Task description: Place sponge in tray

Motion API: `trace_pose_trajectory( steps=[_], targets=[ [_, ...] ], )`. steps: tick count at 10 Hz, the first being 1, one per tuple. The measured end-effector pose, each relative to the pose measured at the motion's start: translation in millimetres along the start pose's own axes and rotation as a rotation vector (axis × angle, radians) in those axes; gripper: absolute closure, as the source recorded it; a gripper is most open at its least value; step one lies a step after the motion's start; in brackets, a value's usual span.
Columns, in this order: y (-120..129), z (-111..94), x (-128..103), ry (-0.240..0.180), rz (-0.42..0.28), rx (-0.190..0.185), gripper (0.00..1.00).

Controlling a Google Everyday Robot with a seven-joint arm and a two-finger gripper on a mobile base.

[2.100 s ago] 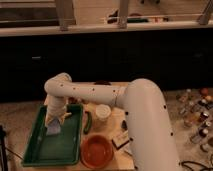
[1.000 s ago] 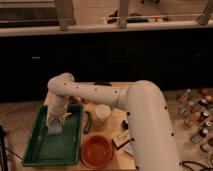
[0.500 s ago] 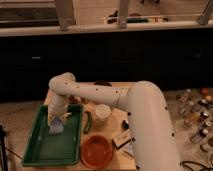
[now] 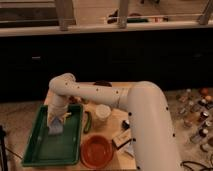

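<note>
Camera view: gripper point(image 4: 58, 122) hangs over the back half of the green tray point(image 4: 35, 150), fingers pinching the pale blue-grey sponge point(image 4: 56, 129). Can't tell whether the sponge touches the tray floor. White arm point(image 4: 145, 115) crosses the surface point(image 4: 111, 131) and hides much of it. White cup point(image 4: 103, 114) sits right of the tray, red bowl point(image 4: 97, 151) in front of it. Bottles point(image 4: 197, 117) at far right, labels too small to read. Small items by the arm's base are unclear.
</note>
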Motion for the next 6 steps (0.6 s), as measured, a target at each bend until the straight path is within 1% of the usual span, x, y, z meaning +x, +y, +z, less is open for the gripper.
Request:
trace_pose_trajectory(
  steps=[1,2,6],
  targets=[
    [0.0,0.7,-1.0,-0.002,-0.001,-0.001,0.23],
    [0.0,1.6,-1.8,-0.004,-0.002,-0.001,0.20],
    [-2.1,4.6,-3.8,-0.012,-0.008,-0.005,0.20]
  ],
)
